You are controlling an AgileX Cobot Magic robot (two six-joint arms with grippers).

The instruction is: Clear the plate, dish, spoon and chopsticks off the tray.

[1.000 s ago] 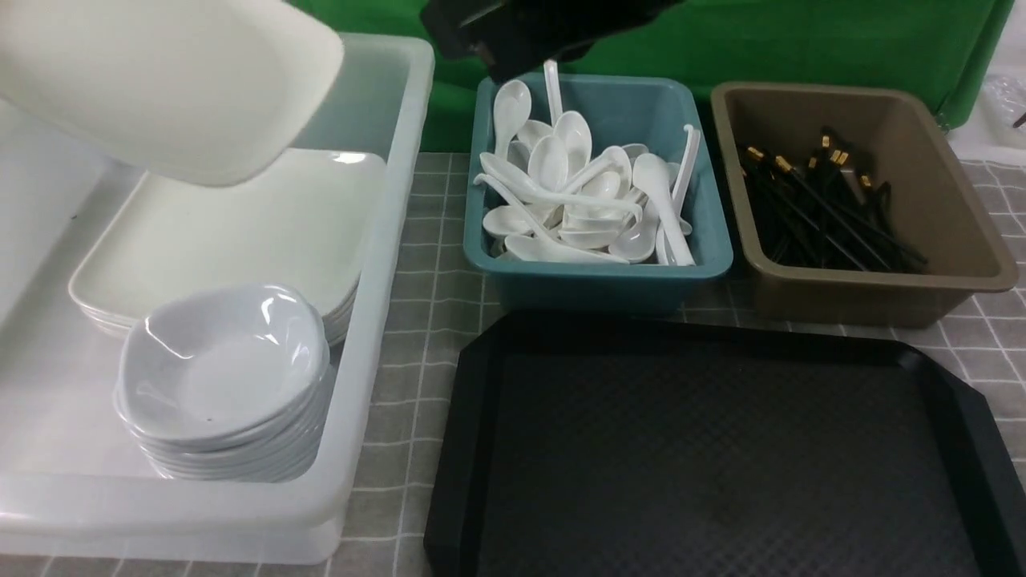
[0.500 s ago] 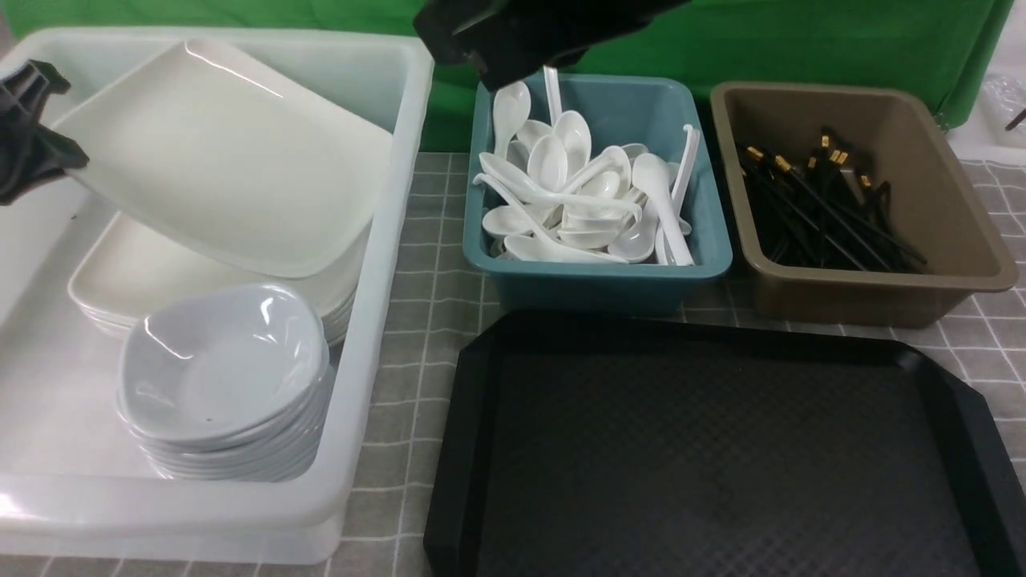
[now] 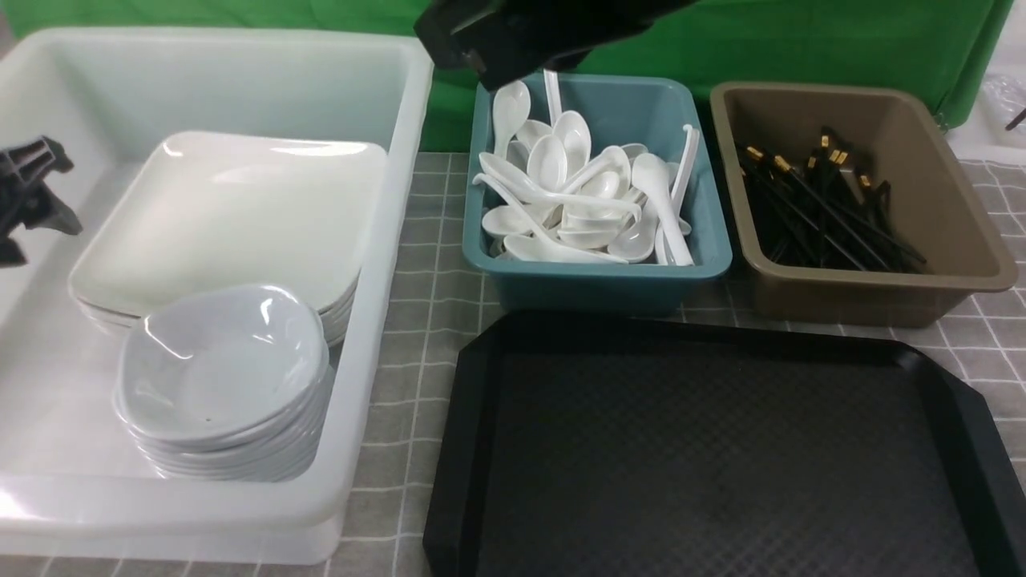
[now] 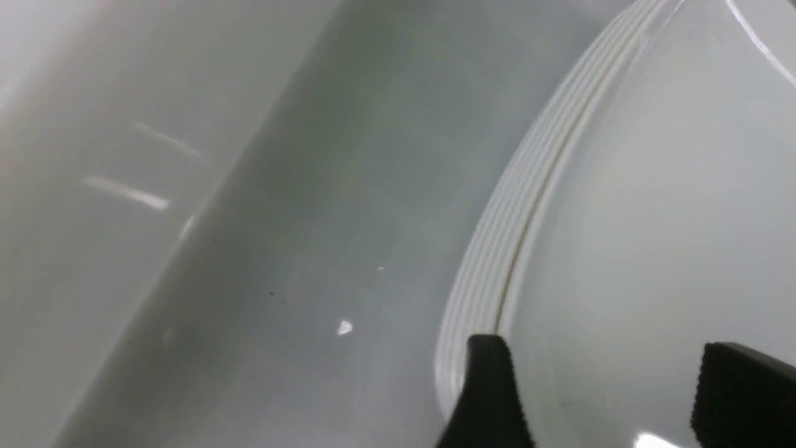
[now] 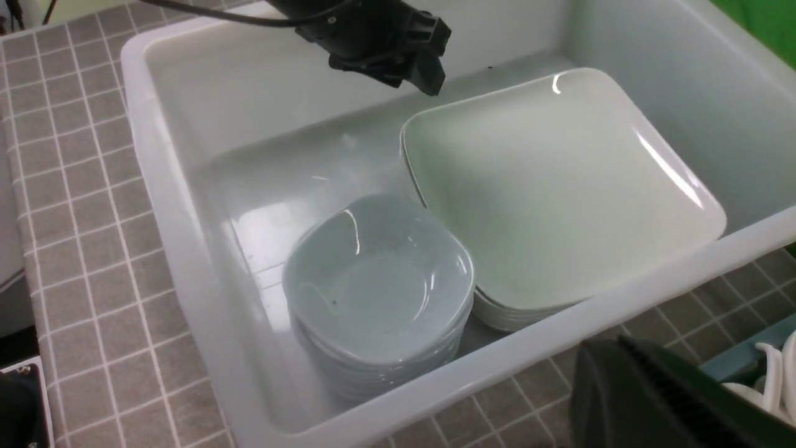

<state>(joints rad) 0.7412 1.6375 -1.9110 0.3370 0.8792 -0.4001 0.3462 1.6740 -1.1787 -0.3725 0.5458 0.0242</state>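
Observation:
The large white plate [image 3: 232, 216] lies flat on top of a stack of plates in the white tub [image 3: 401, 240], also in the wrist views [image 4: 653, 186] [image 5: 553, 186]. My left gripper [image 3: 32, 200] [image 4: 603, 373] [image 5: 410, 62] hangs open just off the plate's left edge, holding nothing. A small dish [image 3: 224, 377] [image 5: 376, 286] tops a stack in front of the plates. My right gripper [image 3: 481, 60] [image 5: 622, 373] is shut and empty above the teal bin's back left corner. The black tray [image 3: 481, 401] shows only its bare surface.
The teal bin [image 3: 705, 264] holds several white spoons [image 3: 577, 192]. The brown bin [image 3: 962, 264] to its right holds several black chopsticks [image 3: 826, 208]. A grey checked cloth [image 3: 425, 264] covers the table; a green screen stands behind.
The left gripper has opened and let the plate go. The plate has dropped from a tilt above the tub to lie flat on the stack. The right arm has not moved.

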